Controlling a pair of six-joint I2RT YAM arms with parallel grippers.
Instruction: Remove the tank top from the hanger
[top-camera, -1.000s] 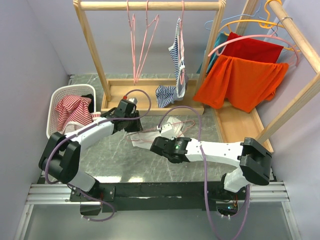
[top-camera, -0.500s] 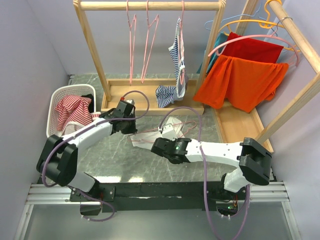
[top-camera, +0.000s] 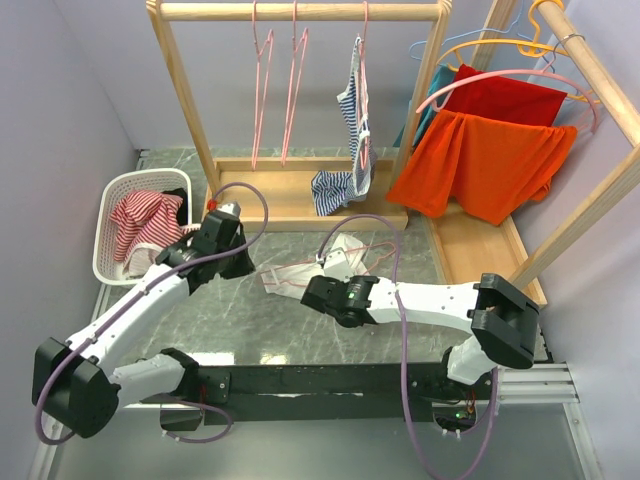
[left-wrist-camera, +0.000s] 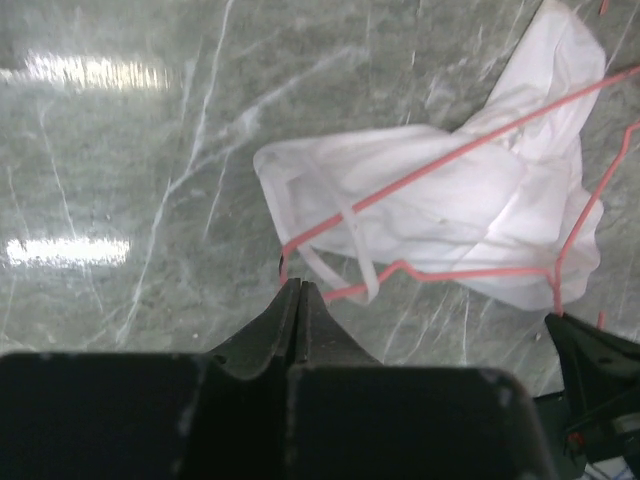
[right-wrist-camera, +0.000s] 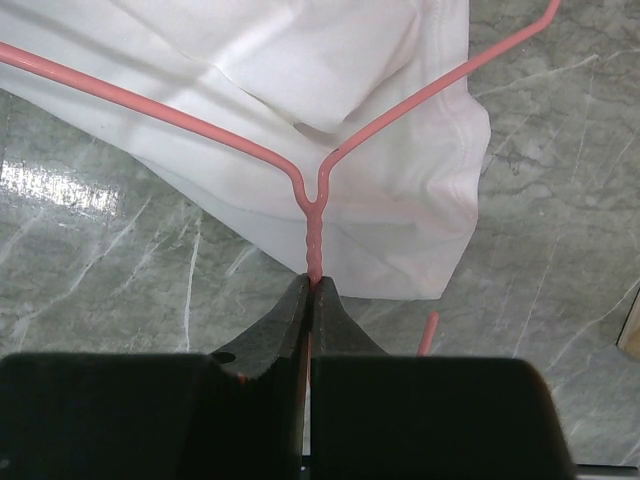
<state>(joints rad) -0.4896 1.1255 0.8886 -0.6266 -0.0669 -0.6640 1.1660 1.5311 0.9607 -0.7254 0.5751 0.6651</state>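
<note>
While clothes (top-camera: 143, 218) fill basket (top-camera: 103, 245), tank top (top-camera: 290, 275) lies apart.

Bright, even light; white glare streaks on marble tabletop (left-wrist-camera: 120, 150)

The tank top (left-wrist-camera: 470, 200) is plain white and the hanger (right-wrist-camera: 315, 215) coral pink, against a grey-green marbled tabletop (top-camera: 230, 320) with pale veins. A white basket (top-camera: 104, 250) holds a red-and-white striped garment (top-camera: 140, 215). Around the pale wooden rack (top-camera: 300, 12) are a blue-and-white striped garment (top-camera: 352, 110), an orange shirt (top-camera: 490, 165) and a red shirt (top-camera: 515, 100).
</note>
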